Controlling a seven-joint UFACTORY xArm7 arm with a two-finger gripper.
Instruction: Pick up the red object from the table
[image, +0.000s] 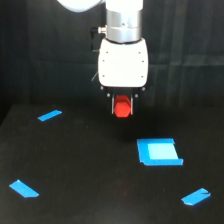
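Observation:
The red object (122, 108) is a small bright red-orange chunky block. It sits between the two fingers of my gripper (122, 111), which is shut on it. The block hangs clear above the black table (75, 165), with dark surface showing under it. The white gripper body and silver wrist stand upright above the block, near the top middle of the exterior view. The fingertips show on either side of the block.
A blue square patch (159, 151) lies on the table below and toward the exterior view's right of the gripper. Blue tape strips lie at the left (49, 115), the lower left (24, 188) and the lower right (195, 197).

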